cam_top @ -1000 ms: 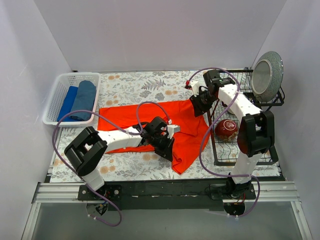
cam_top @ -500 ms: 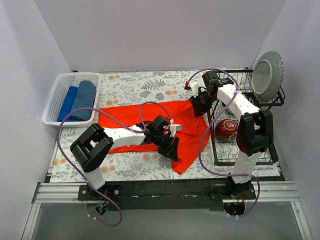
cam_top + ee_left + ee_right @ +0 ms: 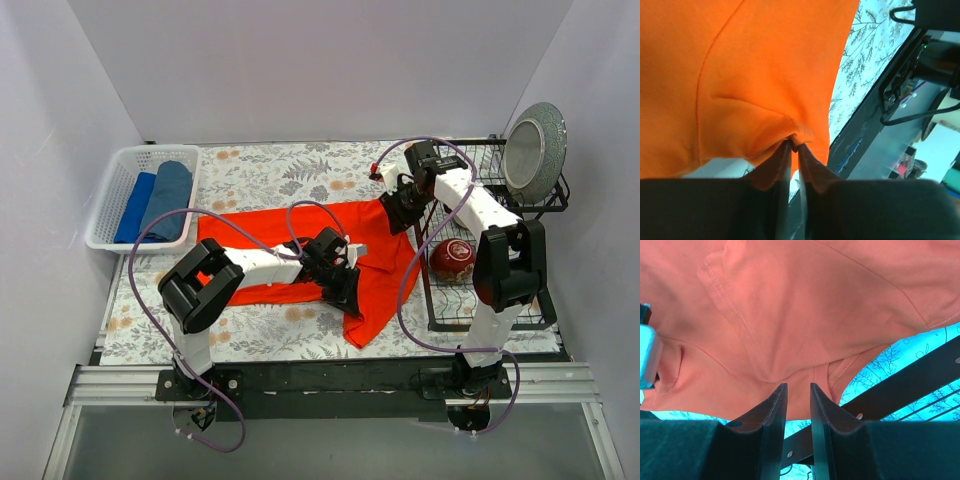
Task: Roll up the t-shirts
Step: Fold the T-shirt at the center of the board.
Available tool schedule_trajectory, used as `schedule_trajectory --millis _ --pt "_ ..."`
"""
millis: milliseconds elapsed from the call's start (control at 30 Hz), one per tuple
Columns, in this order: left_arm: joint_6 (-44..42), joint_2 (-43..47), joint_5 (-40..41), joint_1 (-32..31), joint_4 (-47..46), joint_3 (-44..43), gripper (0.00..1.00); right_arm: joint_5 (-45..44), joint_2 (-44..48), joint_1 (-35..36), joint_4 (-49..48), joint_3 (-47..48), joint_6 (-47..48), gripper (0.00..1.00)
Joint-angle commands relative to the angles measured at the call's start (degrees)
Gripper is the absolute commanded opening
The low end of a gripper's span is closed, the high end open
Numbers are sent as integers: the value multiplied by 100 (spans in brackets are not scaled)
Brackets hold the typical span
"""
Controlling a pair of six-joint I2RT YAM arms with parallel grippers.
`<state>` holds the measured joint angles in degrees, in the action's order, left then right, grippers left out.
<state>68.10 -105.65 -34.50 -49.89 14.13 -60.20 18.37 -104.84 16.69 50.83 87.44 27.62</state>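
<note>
The orange-red t-shirt (image 3: 270, 232) lies spread across the middle of the flowered table, with one part hanging toward the front edge. My left gripper (image 3: 350, 298) is at its lower right part, and in the left wrist view the gripper (image 3: 794, 142) is shut on a pinched fold of the shirt (image 3: 750, 65). My right gripper (image 3: 390, 222) is at the shirt's far right corner. In the right wrist view the gripper (image 3: 798, 385) stands part open with the shirt's hem (image 3: 805, 305) just beyond its tips. A royal blue t-shirt (image 3: 135, 207) and a teal-blue t-shirt (image 3: 170, 195) lie folded in a white basket (image 3: 112, 175).
A black wire rack (image 3: 485, 315) stands on the right beside the shirt. It holds a dark-red bowl (image 3: 452, 260) and an upright grey plate (image 3: 535, 150). Its bar shows in the right wrist view (image 3: 920, 375). The black base rail (image 3: 320, 380) runs along the front edge.
My left arm has swung to the right and the left gripper has moved slightly right, while the orange-red shirt has stayed in place. The right gripper has barely moved.
</note>
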Motion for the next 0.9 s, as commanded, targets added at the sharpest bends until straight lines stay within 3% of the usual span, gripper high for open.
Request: schedule_trajectory --millis 0,467,767,800,867 --pt "-86 9 84 23 107 -202 0 44 86 -34 -38 98 33 33" --pt "-1122 1325 -347 603 1311 623 0 105 -37 -25 103 203 77 33" --pt "-1729 1609 372 638 1565 1178 0 114 -160 -16 199 397 139 33" --pt "-1860 1591 417 673 1601 1160 6 123 -151 -25 199 397 156 33" --pt "-2036 1608 584 708 1741 1021 29 280 -64 -17 304 397 305 33"
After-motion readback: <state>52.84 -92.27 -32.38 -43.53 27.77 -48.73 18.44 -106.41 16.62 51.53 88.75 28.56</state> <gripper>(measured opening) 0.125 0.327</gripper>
